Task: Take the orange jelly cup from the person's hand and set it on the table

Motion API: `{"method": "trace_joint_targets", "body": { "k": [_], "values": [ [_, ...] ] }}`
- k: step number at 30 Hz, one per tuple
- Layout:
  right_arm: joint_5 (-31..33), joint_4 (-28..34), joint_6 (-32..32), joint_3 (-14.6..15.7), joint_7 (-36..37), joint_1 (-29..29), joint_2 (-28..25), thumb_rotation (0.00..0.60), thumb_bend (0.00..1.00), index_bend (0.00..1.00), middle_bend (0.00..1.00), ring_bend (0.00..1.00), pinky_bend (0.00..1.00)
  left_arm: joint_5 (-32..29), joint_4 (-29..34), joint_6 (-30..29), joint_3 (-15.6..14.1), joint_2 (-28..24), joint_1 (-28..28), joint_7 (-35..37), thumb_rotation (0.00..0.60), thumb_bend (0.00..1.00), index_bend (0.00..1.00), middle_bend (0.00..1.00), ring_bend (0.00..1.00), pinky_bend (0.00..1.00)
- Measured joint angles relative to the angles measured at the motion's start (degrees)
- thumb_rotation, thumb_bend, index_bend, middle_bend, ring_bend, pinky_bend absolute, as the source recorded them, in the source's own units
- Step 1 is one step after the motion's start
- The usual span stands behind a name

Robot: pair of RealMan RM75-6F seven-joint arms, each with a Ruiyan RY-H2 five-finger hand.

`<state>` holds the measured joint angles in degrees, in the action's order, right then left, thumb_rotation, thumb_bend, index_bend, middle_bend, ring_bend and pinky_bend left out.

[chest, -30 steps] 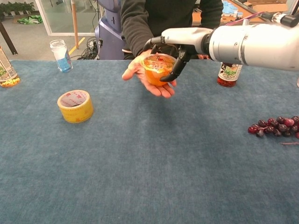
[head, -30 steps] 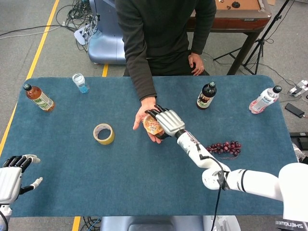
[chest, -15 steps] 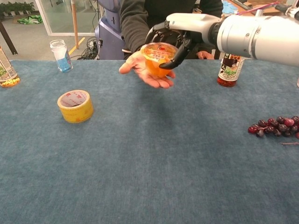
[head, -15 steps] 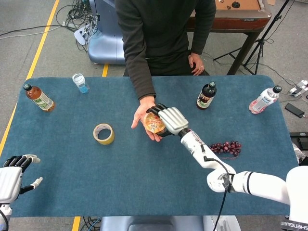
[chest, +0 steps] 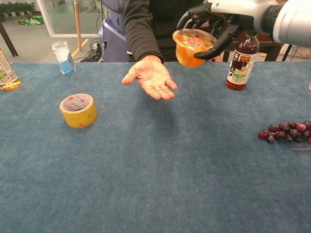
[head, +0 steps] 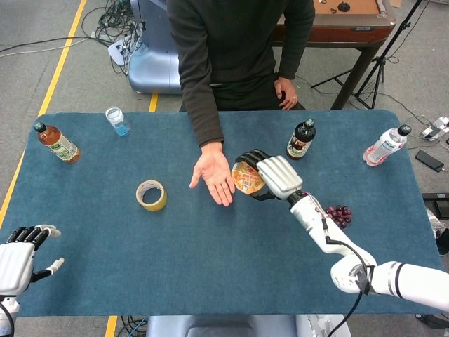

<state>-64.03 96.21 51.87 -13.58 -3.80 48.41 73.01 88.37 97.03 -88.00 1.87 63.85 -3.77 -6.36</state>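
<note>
Orange jelly cup (chest: pixel 193 46) held up in the air above the blue table (head: pixel 210 260), clear of the person's hand (chest: pixel 151 79) and off to its side, toward the dark bottle (chest: pixel 242 60). Tilted a little in the chest view: sealed lid facing up and leaning toward the camera, rounded bottom pointing down and away. No real long axis, about as wide as tall. In the head view, printed lid (head: pixel 246 177) turned upward and toward the person's palm.

Gripped by the right hand (chest: pixel 214 19), with dark fingers (chest: pixel 190 18) curled over the far edge of the lid and another dark finger (chest: pixel 216 46) pressed against the cup's wall on the bottle side. Cup sitting just under and in front of the palm, between these fingers, touching them on both sides. Light back of the right hand (head: pixel 279 175) covering part of the cup from above in the head view.

Person's hand lying open, palm up, fingers slightly apart, nothing on it.

Left hand (head: pixel 19 250) low at the near left corner of the table, fingers straight and close together, thumb out to the side, holding nothing.

Also on the table: yellow tape roll (head: pixel 151 195), bunch of dark grapes (chest: pixel 286 130).
</note>
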Motion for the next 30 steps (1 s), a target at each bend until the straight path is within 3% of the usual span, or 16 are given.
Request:
{"method": "trace_joint_targets", "body": {
  "k": [12, 25, 30],
  "values": [
    [-1.28, -2.93, 0.37, 4.01, 1.98, -4.51, -0.87, 0.600, 0.37, 0.35, 0.30, 0.14, 0.44, 0.31, 0.24, 0.16, -0.05, 0.23, -0.22, -0.43, 0.600, 0.17, 0.40, 0.35, 0.29, 0.22],
    [-1.63, -13.54, -4.15, 5.62, 5.02, -4.80, 6.60, 0.600, 0.37, 0.35, 0.30, 0.14, 0.44, 0.22, 0.21, 0.25, -0.18, 0.40, -0.15, -0.56, 0.600, 0.17, 0.40, 0.35, 0.29, 0.22],
    [-2.23, -17.64, -5.70, 5.93, 6.52, -4.69, 9.49, 0.600, 0.35, 0.35, 0.28, 0.14, 0.39, 0.07, 0.06, 0.33, -0.19, 0.49, -0.13, -0.52, 0.600, 0.17, 0.40, 0.35, 0.29, 0.22]
  ]
}}
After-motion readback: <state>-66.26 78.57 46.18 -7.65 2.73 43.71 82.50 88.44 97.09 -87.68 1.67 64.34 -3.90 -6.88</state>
